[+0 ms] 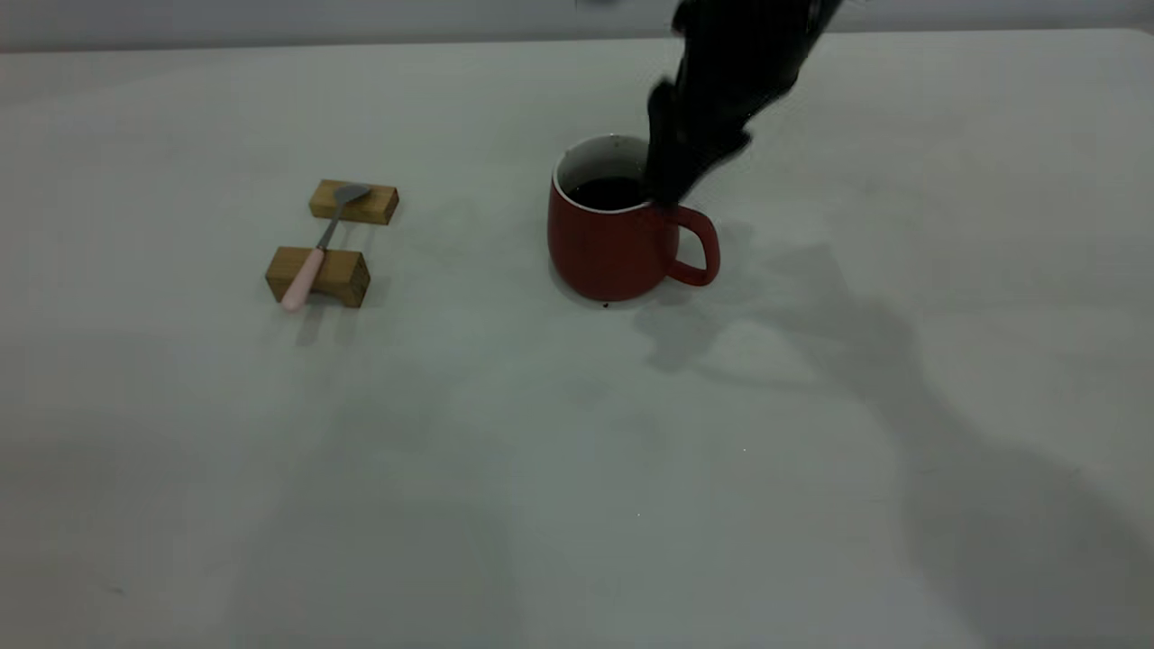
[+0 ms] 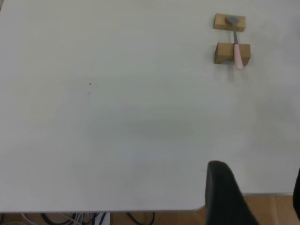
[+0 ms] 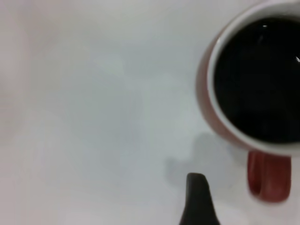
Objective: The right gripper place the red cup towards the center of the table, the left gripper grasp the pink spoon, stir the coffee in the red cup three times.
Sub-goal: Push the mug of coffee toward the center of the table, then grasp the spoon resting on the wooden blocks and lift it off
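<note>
1. Squat dark-red ceramic cup (image 1: 613, 239) of dark coffee (image 1: 609, 191) near the middle of the plain off-white counter (image 1: 577, 469); first job likely almost done.
2. Black right pincer (image 1: 685, 153) at the cup's rim; open.
3. Slim pink-handled metal spoon (image 1: 325, 243) untouched on two tan wooden blocks (image 1: 345, 278).
4. Black left pincer (image 2: 257, 171) spread apart, empty, far from the spoon; grabbing and three stirs left.
5. No words anywhere.

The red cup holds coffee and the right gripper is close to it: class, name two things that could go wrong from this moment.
1. The right gripper sits at the rim of the red cup, above its handle. A bump or jerky pull could slop the coffee onto the table.
2. The pink spoon only bridges two wooden blocks; a clumsy grasp by the left gripper might knock it off.
</note>
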Tool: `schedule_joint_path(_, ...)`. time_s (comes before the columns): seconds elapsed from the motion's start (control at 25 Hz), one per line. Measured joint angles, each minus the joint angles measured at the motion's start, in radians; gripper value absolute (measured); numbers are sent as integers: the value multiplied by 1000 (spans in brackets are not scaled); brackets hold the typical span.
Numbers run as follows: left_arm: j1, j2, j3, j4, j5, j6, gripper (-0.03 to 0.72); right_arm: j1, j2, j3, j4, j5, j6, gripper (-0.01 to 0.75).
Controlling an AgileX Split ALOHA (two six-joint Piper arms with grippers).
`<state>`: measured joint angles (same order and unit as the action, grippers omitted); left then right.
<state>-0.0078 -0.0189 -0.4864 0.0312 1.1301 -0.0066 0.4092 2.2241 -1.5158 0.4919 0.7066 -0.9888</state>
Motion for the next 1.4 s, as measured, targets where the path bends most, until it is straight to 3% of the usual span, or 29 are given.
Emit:
schedule_joint_path(0.52,0,0,0,0,0,0,432,-14,-581,1,-298,505,756,585)
schedule_joint_path(0.76,0,0,0,0,0,0,432,-17,-816,82,-370,521,865,585)
schedule_joint_path(1.08,0,0,0,0,0,0,432,-21,-1275,480,-415,531,887,585)
schedule_joint_path(1.4,0,0,0,0,0,0,432,-204,-1810,920,-379,414,898,585)
